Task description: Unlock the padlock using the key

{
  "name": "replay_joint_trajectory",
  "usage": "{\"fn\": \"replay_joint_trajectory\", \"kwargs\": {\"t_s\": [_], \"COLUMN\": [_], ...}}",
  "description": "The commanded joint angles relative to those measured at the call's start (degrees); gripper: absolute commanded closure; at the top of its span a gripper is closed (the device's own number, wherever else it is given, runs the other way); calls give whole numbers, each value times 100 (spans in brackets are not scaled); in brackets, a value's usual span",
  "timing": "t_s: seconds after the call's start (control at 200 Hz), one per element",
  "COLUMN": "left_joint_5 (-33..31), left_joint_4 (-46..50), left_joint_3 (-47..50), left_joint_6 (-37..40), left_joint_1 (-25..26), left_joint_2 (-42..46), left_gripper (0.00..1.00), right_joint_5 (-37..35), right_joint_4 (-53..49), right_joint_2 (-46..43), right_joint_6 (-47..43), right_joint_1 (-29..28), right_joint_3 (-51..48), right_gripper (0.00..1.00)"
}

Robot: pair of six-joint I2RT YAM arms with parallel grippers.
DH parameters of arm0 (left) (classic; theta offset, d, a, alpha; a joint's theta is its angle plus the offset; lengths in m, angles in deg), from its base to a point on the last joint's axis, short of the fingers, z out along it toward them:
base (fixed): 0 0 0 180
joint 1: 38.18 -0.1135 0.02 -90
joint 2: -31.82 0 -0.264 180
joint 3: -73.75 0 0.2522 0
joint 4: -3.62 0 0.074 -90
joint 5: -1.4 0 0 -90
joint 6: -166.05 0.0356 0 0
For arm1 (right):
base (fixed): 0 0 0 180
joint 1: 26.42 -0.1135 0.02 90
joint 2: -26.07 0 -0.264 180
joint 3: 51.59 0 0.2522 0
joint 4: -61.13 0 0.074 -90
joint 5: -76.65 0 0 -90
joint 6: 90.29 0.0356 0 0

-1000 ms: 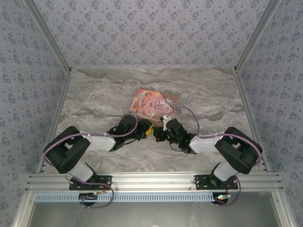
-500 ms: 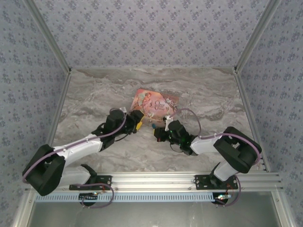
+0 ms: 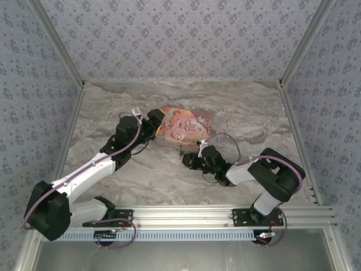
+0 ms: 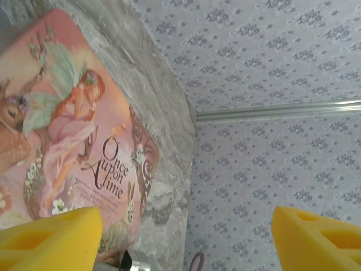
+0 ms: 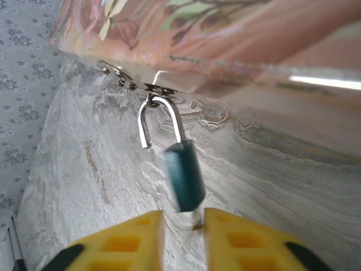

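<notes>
Padlock (image 5: 183,175) hangs by its shackle (image 5: 176,127) from the latch ring on the pink tin's (image 5: 237,34) near edge. The teal body is blurred and tilted below the tin. One shackle leg stands free of the body. You see the right gripper (image 5: 181,237) just under the padlock, jaws parted by a narrow gap and clamping nothing. A small pale bit in that gap is too blurred to name. The left gripper (image 4: 183,248) sits at the tin's left edge, jaws wide and empty.
</notes>
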Motion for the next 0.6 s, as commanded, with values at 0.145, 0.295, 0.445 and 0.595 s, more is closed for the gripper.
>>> {"fn": "replay_joint_trajectory", "kwargs": {"t_s": [0.145,0.295,0.445,0.595], "left_joint_5": [170,169,325,746], "left_joint_4": [1067,1563,2277,2465], "left_joint_3": [-525,-658,-981,-1124], "left_joint_6": [859,1375,2254,2663], "left_joint_1": [-405,-617,-857,-1131], "left_joint_2": [126,191,8,-268], "left_gripper": [21,21,21,21], "right_joint_5": [-196,-321,-323,-207], "right_joint_4": [-535,-1084,-1621,-2294], "right_joint_2": [-11,-491,-1243,-2195], "right_joint_6": [324,-68,-518,-864], "right_joint_1": [220,293,539,931], "right_joint_3": [-418,-415,-462,-525], "right_gripper": [63,60,51,42]}}
